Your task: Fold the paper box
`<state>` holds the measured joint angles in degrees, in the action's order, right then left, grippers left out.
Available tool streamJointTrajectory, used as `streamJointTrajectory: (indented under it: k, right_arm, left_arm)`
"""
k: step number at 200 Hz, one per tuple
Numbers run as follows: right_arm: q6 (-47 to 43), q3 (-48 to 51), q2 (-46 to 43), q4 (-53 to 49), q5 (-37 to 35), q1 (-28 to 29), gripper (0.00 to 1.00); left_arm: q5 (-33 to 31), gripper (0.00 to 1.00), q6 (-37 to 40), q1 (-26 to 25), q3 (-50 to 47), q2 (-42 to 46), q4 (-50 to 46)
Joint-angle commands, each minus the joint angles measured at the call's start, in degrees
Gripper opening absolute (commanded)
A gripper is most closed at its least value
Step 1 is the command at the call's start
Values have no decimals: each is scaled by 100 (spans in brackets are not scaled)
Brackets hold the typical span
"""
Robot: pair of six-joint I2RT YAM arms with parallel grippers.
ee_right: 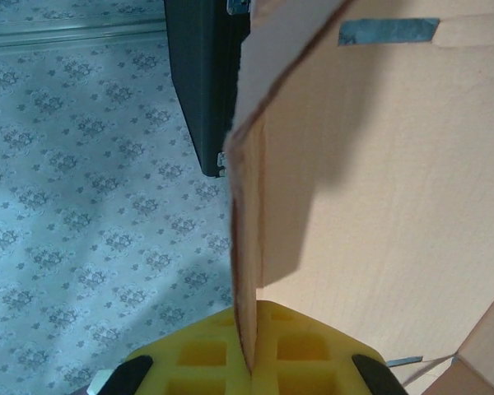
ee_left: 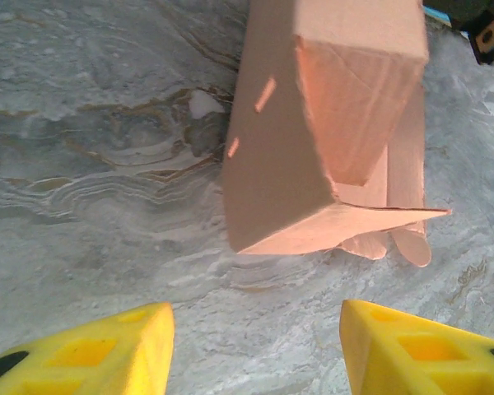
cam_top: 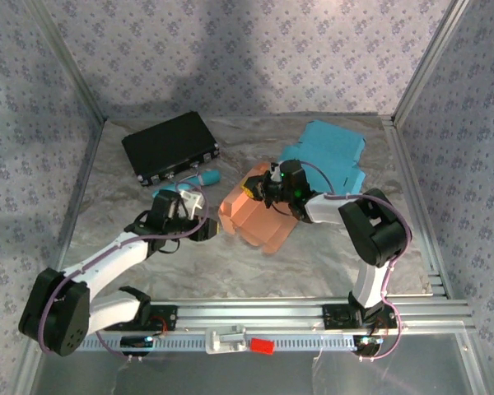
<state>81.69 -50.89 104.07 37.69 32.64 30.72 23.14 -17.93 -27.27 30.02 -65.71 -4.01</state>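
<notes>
- The peach paper box [cam_top: 255, 216], partly folded, lies near the middle of the marbled grey table [cam_top: 313, 263], with its loose flaps splayed toward the near edge.
- In the left wrist view we see the box end-on. A triangular end flap is tucked inward, a flat panel juts out to the right at its base, and two rounded tabs rest on the table beneath it.
- The right gripper [cam_top: 257, 189] meets the box at its far upper edge. In the right wrist view it is clamped on a thin upright cardboard panel of the box, the panel's edge pinched between the yellow pads.
- The left gripper [cam_top: 202, 222] sits just left of the box and apart from it. In its own camera we see its yellow fingers [ee_left: 90, 354] standing well apart, with table surface between them and the box ahead, untouched.
- Behind the box to the left, we find a black case [cam_top: 170, 146] lying flat, with a small teal object [cam_top: 204, 177] near its front edge. The right wrist view catches the case's dark side beyond the pinched panel.
- Behind the box to the right, a blue cardboard piece [cam_top: 328, 156] lies on the table, beyond the right arm.
</notes>
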Motion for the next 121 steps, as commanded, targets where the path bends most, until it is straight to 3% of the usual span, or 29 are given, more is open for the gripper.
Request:
streamJointTrajectory:
  k: [1,51,121]
  right_arm:
    - [83,-136,105,164,155,-18,0]
    - [180,-99,120,297,155,-14,0]
    - [387,114,280,1049,67,60,0]
  left_arm:
    - [13,56,-8,-217,-82,-205,411]
    - [-323,55,-70,-479,60,-584,660]
    - [-812,43,-129,-716,301,-1063,896]
